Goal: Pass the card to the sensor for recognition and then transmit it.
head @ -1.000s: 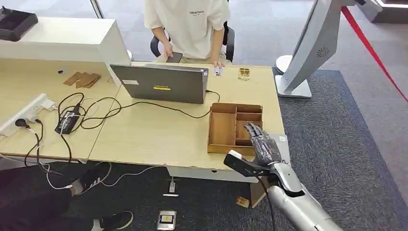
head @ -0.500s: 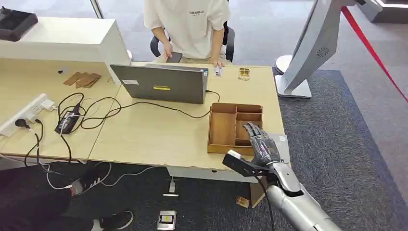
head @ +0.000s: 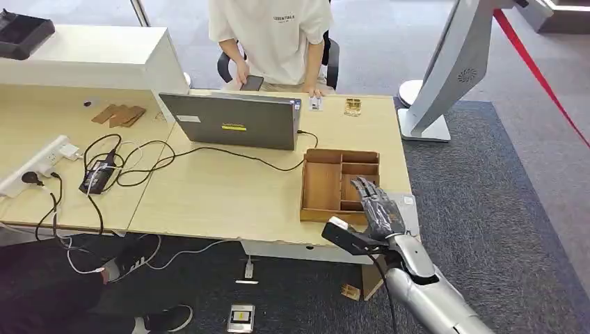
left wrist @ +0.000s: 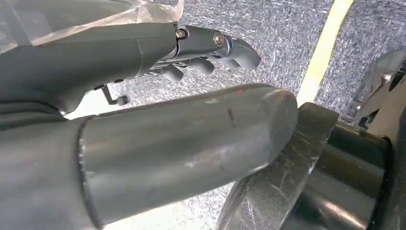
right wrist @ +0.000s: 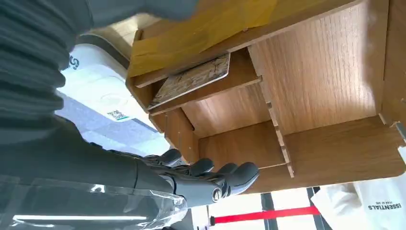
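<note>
**Desk:** Where is the card?

**Photographer:** In the right wrist view a wood-patterned card [right wrist: 191, 80] leans tilted in a small compartment of the wooden tray [right wrist: 316, 72], its long axis running along the divider beside it. In the head view that compartment sits near the tray's [head: 321, 186] corner by the right hand [head: 379, 209], and the hand covers it, so the card cannot be made out there.

**Desk:** And the right hand itself?

**Photographer:** Fingers apart and stretched out, holding nothing. It hovers over the tray's near right corner at the edge of the surface [head: 222, 195]. The wrist view shows its dark fingers [right wrist: 210, 178] extended beside the tray's compartments, clear of the card.

**Desk:** The left hand?

**Photographer:** The left hand [left wrist: 201, 52] appears over grey carpet with its fingers stretched out and nothing in them; the hand is fully open.

**Desk:** What else is in the wide shot?

**Photographer:** A person in a white T-shirt [head: 275, 38] is seated at the far side, behind a grey laptop [head: 233, 122]. A small white card [head: 316, 103] lies near that person's hand. A power strip [head: 35, 163] and tangled black cables [head: 139, 160] sit at the left, and a white kiosk stand [head: 445, 69] rises on the right.
</note>
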Motion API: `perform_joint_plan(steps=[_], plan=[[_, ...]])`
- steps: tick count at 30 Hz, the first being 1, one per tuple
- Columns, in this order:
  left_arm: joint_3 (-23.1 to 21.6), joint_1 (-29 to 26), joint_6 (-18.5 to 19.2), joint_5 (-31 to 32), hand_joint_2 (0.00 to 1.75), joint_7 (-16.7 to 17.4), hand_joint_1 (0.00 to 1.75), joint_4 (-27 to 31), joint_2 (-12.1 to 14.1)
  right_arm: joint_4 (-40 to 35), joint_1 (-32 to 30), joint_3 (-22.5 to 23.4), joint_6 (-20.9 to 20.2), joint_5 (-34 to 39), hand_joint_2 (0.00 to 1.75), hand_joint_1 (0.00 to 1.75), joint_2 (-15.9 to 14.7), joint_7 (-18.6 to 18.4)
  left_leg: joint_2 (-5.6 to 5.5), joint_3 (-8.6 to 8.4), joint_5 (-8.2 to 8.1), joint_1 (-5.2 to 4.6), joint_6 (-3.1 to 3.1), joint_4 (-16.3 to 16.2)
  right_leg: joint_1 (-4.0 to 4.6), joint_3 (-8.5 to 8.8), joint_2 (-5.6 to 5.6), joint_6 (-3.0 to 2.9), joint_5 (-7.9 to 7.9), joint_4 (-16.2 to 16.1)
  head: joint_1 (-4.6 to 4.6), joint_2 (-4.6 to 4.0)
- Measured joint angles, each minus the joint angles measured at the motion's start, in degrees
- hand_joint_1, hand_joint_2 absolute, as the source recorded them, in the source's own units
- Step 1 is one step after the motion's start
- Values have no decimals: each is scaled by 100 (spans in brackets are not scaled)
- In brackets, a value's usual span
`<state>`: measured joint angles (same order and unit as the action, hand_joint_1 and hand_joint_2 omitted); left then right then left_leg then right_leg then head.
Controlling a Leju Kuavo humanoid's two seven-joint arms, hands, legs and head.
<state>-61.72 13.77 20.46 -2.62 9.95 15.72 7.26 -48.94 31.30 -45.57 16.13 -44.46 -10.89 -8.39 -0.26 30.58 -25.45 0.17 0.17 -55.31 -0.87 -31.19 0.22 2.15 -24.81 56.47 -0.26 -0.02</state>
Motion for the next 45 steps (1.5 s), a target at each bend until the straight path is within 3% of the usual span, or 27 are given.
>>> perform_joint_plan(steps=[26,45], plan=[[0,4,0,68,0,11,0,0,-2,2,6,2,-267,85,175,175,-15,13,1,-2,0,0,0,0,0,0,0,0,0,-1,0,0],[0,24,0,87,0,44,0,0,0,0,1,4,-68,61,175,175,-57,13,1,-2,0,0,0,0,0,0,0,0,0,0,0,0]])
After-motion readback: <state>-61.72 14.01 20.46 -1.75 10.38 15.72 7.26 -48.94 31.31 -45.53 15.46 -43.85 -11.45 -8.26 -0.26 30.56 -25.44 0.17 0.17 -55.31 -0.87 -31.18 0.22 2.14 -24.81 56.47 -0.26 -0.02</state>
